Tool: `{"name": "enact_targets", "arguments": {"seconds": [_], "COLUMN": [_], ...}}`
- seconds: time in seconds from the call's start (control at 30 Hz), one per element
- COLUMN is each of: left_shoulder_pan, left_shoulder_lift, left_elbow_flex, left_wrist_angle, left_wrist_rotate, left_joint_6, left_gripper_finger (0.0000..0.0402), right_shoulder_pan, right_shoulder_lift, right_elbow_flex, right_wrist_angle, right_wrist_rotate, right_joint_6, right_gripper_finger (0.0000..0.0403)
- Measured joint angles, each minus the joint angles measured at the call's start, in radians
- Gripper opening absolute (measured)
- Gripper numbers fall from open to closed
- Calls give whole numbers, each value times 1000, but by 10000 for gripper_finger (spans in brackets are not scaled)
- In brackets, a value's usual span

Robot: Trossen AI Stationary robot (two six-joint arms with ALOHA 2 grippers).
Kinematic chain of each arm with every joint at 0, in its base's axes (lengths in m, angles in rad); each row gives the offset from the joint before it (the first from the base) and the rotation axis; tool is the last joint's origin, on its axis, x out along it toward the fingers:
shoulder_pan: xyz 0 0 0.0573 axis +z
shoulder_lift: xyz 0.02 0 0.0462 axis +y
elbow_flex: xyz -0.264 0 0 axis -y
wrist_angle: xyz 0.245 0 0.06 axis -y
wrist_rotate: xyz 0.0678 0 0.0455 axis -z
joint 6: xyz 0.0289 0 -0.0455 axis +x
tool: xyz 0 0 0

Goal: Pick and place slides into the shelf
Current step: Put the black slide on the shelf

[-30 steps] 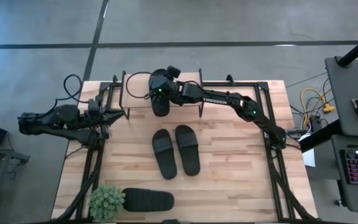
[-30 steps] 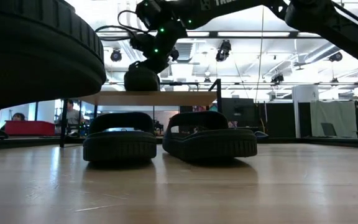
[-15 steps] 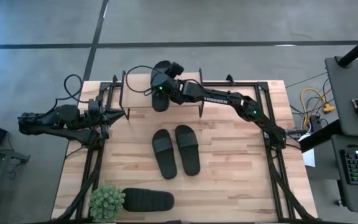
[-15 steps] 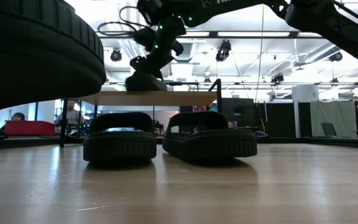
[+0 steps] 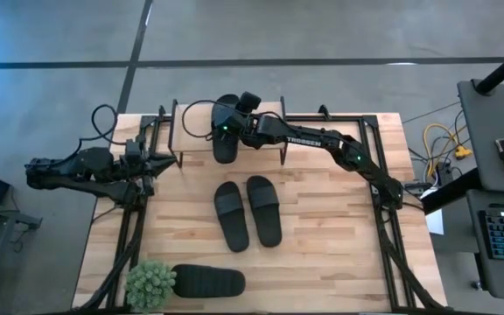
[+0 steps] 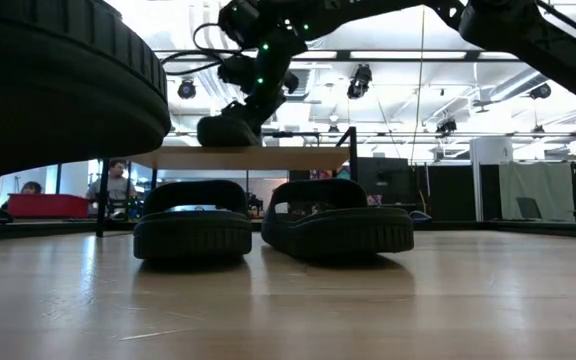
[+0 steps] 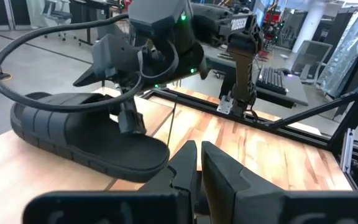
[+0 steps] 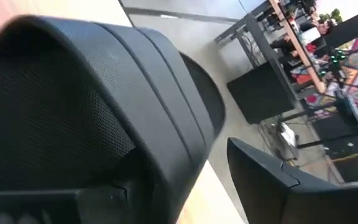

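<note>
One black slide (image 5: pixel 224 144) lies flat along the shelf's light wood top (image 6: pixel 298 158), its sole resting on the board. My right gripper (image 5: pixel 234 118) reaches over it from the table's right, open, with its fingers on either side of the strap's edge (image 8: pixel 166 124). Two more slides (image 5: pixel 232 216) (image 5: pixel 264 210) lie side by side, soles down, at the table's middle. Another slide (image 5: pixel 208 282) lies at the near edge. My left gripper (image 7: pixel 197 165) waits shut at the table's left, touching nothing. My right gripper stands open over the slide's strap (image 7: pixel 104 121), slanting down from the right. One finger (image 7: pixel 131 121) reaches down by the footbed and the other (image 8: pixel 272 180) stands clear outside the strap. I cannot tell whether the inner finger touches the slide.
A small green potted plant (image 5: pixel 150 284) stands at the near left corner beside the fourth slide. Black frame rails (image 5: pixel 383 227) run along the table's left and right sides. Bare shelf top (image 5: pixel 195 136) shows left of the placed slide.
The slide on the shelf already lay on the board and has barely moved. My right gripper has moved only slightly and tipped.
</note>
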Motion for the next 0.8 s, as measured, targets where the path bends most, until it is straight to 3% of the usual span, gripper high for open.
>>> {"name": "enact_targets", "arguments": {"seconds": [0.47,0.8], "left_shoulder_pan": [0,0], "left_shoulder_lift": [2,-4], "left_elbow_flex": [0,0], "left_wrist_angle": [-3,-7], "left_wrist_rotate": [9,10], "left_joint_6": [0,3], "left_gripper_finger": [10,10], "right_shoulder_pan": [22,19], "right_shoulder_lift": [-28,-69], "right_elbow_flex": [60,60], "right_wrist_angle": [-82,-287], "right_wrist_rotate": [-6,-135], "right_joint_6": [48,262], "right_gripper_finger": [187,184]}}
